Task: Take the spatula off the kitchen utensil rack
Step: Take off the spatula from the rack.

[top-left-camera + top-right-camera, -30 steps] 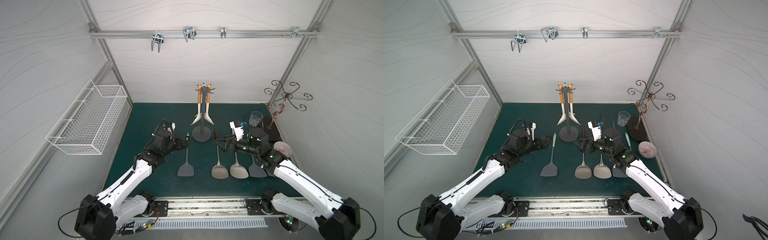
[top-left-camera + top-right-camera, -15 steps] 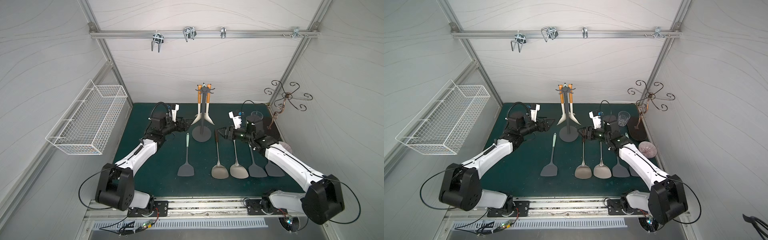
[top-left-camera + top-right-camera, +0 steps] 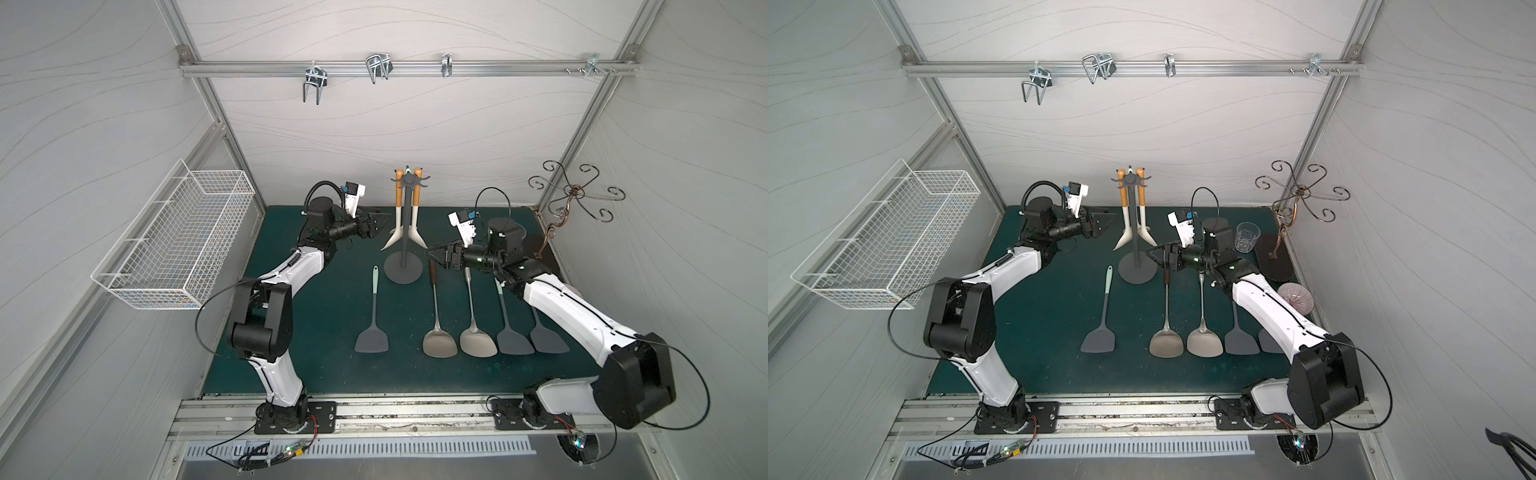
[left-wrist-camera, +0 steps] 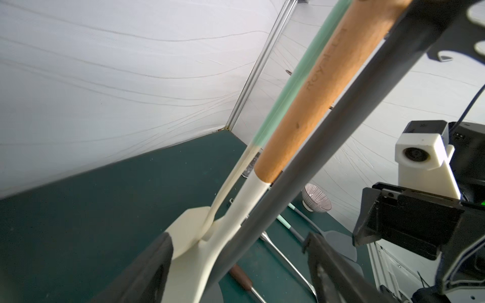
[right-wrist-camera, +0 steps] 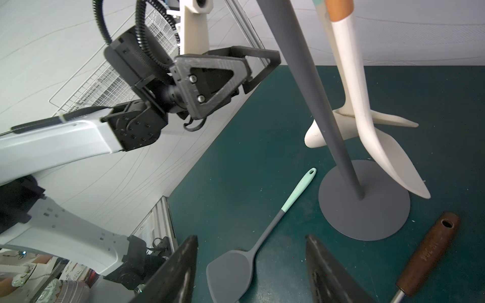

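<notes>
The dark grey kitchen utensil rack (image 3: 405, 232) stands on its disc base (image 3: 1138, 270) at the back middle of the green mat. Two spatulas with orange wooden handles and white blades (image 3: 399, 208) (image 3: 416, 203) hang from its crown. The left wrist view also shows a mint-handled spatula (image 4: 286, 89) behind the orange handle (image 4: 315, 91). My left gripper (image 3: 384, 219) is open at the rack's left, and its fingers (image 4: 149, 272) flank a white blade and the pole. My right gripper (image 3: 430, 252) hovers open and empty to the right of the base, fingertips (image 5: 181, 265) wide apart.
Several spatulas lie on the mat in front of the rack: a mint-handled grey one (image 3: 372, 320), a brown-handled steel one (image 3: 438, 332), and more under my right arm. A white wire basket (image 3: 178, 237) hangs on the left wall. A copper scrolled stand (image 3: 571, 195), glass (image 3: 1246, 237) and bowl (image 3: 1296, 297) stand at the right.
Both arms have stretched back from above the lying spatulas toward the rack. The left gripper rose level with the hanging blades. Both pairs of jaws narrowed a little but stay open.
</notes>
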Available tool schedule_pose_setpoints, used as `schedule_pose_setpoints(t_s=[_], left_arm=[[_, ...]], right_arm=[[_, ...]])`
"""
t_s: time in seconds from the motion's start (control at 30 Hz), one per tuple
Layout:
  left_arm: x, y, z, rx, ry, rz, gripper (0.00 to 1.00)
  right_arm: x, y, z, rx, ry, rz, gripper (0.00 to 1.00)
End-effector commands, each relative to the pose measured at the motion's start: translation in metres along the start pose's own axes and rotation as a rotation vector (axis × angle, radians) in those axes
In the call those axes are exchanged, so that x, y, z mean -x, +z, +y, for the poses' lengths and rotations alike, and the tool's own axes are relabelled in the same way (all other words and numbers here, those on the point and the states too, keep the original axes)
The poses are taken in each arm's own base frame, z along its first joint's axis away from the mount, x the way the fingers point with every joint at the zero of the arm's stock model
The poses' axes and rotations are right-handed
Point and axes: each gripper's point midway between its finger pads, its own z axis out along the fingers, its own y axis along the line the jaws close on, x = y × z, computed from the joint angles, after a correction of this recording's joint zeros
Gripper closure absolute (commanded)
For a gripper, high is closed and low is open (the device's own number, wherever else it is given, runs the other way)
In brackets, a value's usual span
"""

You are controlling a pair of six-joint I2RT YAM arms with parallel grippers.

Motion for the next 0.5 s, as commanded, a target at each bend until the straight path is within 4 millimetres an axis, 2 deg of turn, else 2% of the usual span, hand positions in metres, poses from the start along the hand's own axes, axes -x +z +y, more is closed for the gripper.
schedule_pose_setpoints(t_s=[0.0,0.17,0.33,0.47], left_arm=[[0.031,0.001,-0.017,-0.137,0.090,-0.061,0.22],[0.040,0.007,-0.014,-0.204,0.092,-0.074,0.27],[0.039,0.012,-0.012,-0.254,0.066,-0.074,0.33],[0.038,0.011,-0.019,-0.297,0.065,-0.078,0.40]], right_arm=[[0.011,0.002,0.005,0.040,-0.050,-0.013,0.34],[0.014,0.010,-0.001,0.050,-0.061,-0.023,0.35],[0.028,0.014,-0.019,-0.035,-0.078,-0.076,0.33],[0.036,0.013,-0.018,-0.040,-0.085,-0.096,0.33]])
